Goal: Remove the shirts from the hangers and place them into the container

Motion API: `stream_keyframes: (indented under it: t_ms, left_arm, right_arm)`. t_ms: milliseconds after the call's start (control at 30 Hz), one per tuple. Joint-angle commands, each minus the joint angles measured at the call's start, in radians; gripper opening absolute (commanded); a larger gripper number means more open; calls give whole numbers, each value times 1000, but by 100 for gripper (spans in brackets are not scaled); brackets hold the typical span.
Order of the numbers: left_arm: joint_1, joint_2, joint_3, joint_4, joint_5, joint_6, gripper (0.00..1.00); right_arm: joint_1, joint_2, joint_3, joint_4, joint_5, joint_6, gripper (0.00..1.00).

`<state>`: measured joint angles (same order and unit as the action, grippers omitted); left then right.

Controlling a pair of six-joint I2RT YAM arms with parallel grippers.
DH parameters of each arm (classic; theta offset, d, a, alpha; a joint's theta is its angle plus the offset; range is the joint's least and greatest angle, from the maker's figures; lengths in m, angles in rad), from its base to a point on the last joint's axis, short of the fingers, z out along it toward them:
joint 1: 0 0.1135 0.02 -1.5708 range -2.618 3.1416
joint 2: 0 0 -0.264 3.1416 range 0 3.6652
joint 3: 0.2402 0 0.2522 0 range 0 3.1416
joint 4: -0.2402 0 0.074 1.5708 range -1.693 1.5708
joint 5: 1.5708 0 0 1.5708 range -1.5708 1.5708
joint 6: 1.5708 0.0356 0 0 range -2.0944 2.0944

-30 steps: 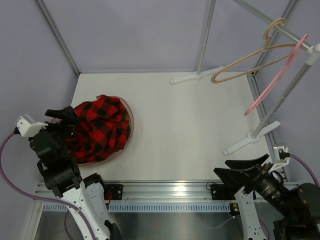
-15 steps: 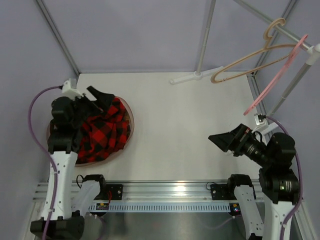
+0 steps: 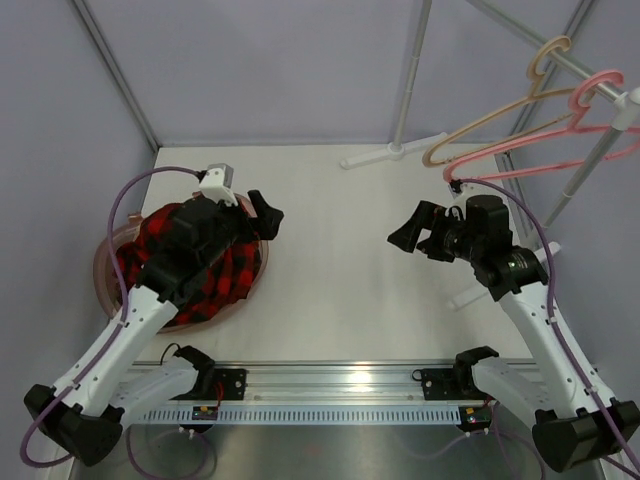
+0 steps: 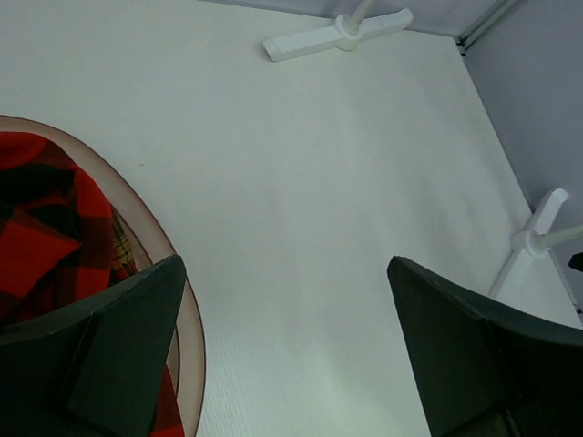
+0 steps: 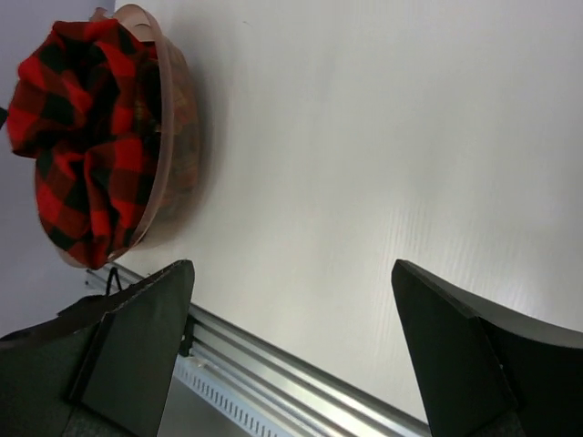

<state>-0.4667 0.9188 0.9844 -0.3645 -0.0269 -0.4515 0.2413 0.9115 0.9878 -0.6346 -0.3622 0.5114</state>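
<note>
Even, diffuse overhead light in all three views, bright, no hard shadows. White table [image 3: 380,260] looks dull grey in both wrist views, little texture left. Only a soft shadow hugs the container [image 5: 175,137] on its table side. Mild glare on the metal rail [image 3: 350,378]. Red check shirt [image 5: 82,118] sharp, colours saturated. Dark fingers [image 4: 109,355] close to the lens look soft-edged, almost no detail. Top view is wide-angle: poles [image 3: 110,70] lean outward at the corners
</note>
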Motion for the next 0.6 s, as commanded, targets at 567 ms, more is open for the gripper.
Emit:
stream_keyframes:
  t_ms: [567]
  left_arm:
    - [-389,-172,-268,171,-736,20,99]
  right_arm:
    - [452,-60,-306,346,730,-66,99]
